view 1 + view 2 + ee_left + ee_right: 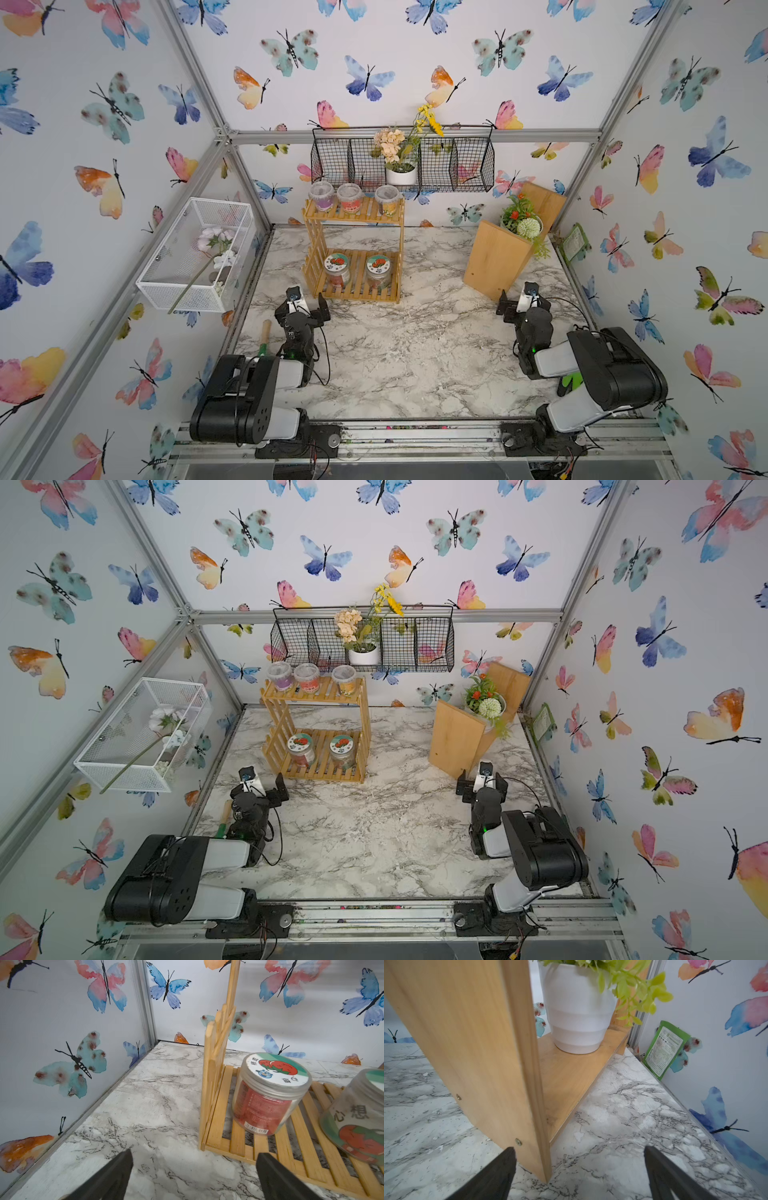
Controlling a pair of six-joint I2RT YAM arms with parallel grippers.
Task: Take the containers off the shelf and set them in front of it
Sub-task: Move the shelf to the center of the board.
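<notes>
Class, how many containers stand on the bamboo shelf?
5: purple cup, red cup, yellow cup on the shelf top; left jar, right jar on its bottom tier. None seems hidden.

Both top views look steeply down from high above the near edge, behind the arm bases, toward the back wall. They share almost the whole scene: the marble table (415, 365), the shelf (353, 214) and the wooden box (494, 257). The left wrist camera sits low over the table. It faces past the left gripper (194, 1154) at the shelf's lower tier, close to one jar (270, 1093). The right wrist camera, equally low, looks past the right gripper (579, 1149) at the box's corner, very near. Each wrist view overlaps the top views but not, it seems, the other wrist view.
</notes>
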